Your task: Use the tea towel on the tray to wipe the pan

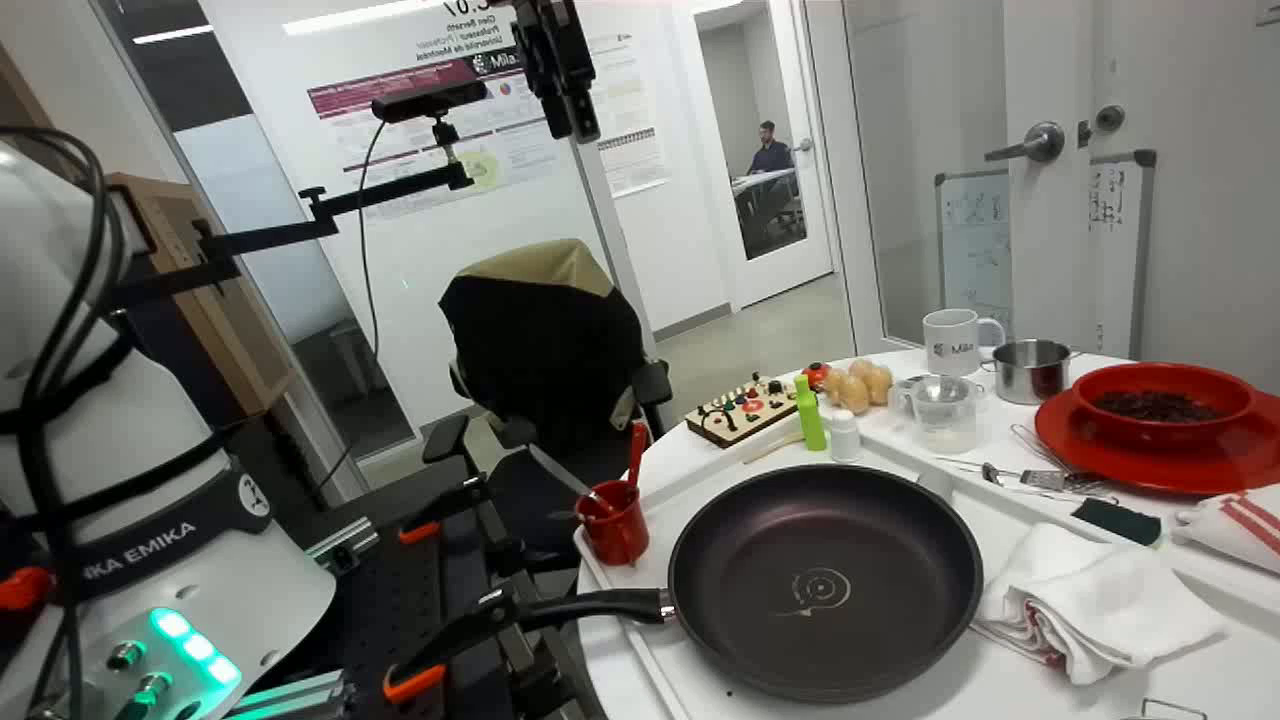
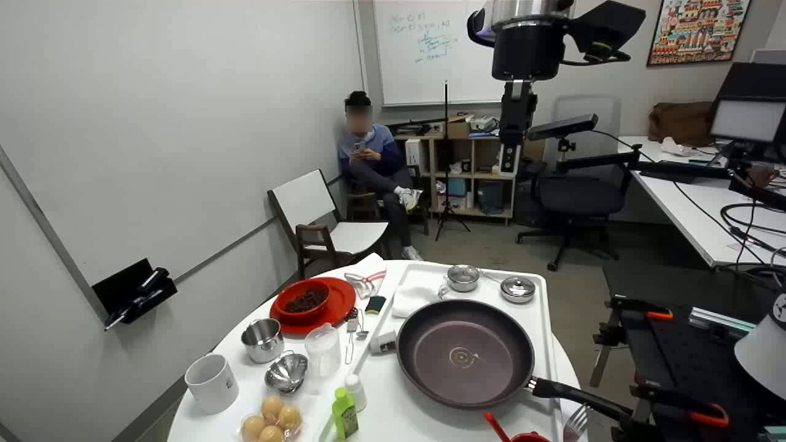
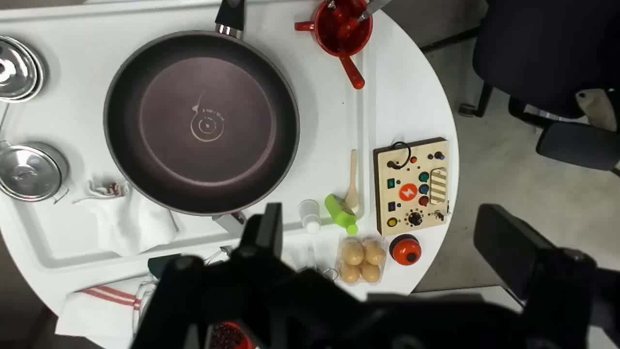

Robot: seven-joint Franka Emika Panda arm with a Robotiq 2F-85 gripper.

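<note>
The white tea towel [image 1: 1105, 605] lies folded on the white tray [image 3: 329, 128], beside the pan; it also shows in an exterior view [image 2: 412, 299] and in the wrist view [image 3: 133, 225]. The dark frying pan [image 1: 825, 575] sits on the tray, its inside facing up and its handle over the tray edge; it also shows in an exterior view [image 2: 465, 362] and in the wrist view [image 3: 208, 121]. My gripper [image 3: 387, 232] is open, with nothing between its fingers. It hangs high above the table, apart from towel and pan, in both exterior views [image 1: 575, 125] [image 2: 508, 161].
A red mug with utensils [image 1: 613, 530] stands near the pan handle. Two small metal pots [image 2: 463, 278] [image 2: 517, 289] are on the tray. A green bottle [image 1: 810, 420], white bottle [image 1: 845, 437], eggs [image 3: 361, 259], red bowl [image 1: 1165, 405] and a red-striped towel [image 3: 104, 310] stand around.
</note>
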